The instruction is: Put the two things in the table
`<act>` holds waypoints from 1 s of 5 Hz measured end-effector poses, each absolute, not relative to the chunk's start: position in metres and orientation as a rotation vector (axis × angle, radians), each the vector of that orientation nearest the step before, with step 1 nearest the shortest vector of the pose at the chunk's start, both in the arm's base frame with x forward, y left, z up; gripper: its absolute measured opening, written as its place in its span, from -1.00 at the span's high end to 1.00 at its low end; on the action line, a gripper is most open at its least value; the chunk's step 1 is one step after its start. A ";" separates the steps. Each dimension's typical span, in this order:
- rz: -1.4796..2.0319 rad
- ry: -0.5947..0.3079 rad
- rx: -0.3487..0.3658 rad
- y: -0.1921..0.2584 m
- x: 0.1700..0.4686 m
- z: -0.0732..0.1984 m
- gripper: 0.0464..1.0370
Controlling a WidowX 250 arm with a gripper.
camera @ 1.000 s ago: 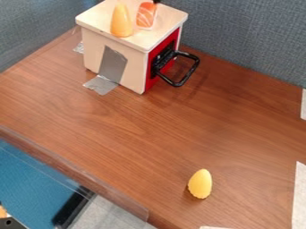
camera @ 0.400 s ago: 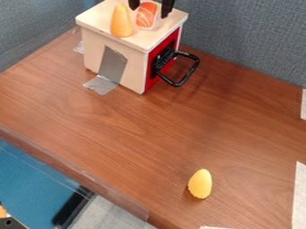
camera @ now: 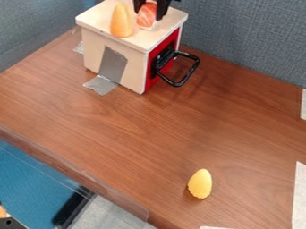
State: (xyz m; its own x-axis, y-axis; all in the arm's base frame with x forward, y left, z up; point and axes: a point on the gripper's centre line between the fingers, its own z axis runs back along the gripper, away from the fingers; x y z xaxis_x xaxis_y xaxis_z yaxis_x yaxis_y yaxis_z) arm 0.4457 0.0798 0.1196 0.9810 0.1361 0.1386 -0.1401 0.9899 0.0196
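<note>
The gripper point(camera: 150, 14) is at the top edge, over the toy oven's top. Its two black fingers are against the sides of an orange-and-white sushi piece point(camera: 146, 18), shut on it, and cover part of its upper end. The sushi's lower end is at the level of the oven top. Just left of it, an orange-yellow cone-shaped piece point(camera: 121, 22) stands upright on the same top. A yellow, rounded, pointed piece point(camera: 200, 184) is on the brown wooden table point(camera: 137, 134), near the front.
The toy oven point(camera: 90, 51) has pale wooden sides, a red front and a black handle point(camera: 191, 71) sticking out to the right. Grey tape joins its side to the table. Grey-blue partitions point(camera: 251, 40) stand behind and at left; a clear strip edges the table's front left.
The gripper has come down into view at the top edge with its fingers apart on either side of the sushi piece, and they have since closed in on it.
</note>
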 end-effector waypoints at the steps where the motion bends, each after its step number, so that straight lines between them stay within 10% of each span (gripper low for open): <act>1: 0.062 -0.127 0.024 0.051 0.444 0.119 -0.06; 3: -0.162 -0.159 -0.057 -0.047 0.394 0.143 -0.06; 5: -0.297 -0.094 -0.019 -0.108 0.345 0.092 -0.06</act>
State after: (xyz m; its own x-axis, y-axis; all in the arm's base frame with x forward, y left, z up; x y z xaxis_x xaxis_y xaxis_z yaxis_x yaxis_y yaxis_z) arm 0.3449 -0.1076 0.0917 0.9519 -0.2914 0.0950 0.2931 0.9561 -0.0044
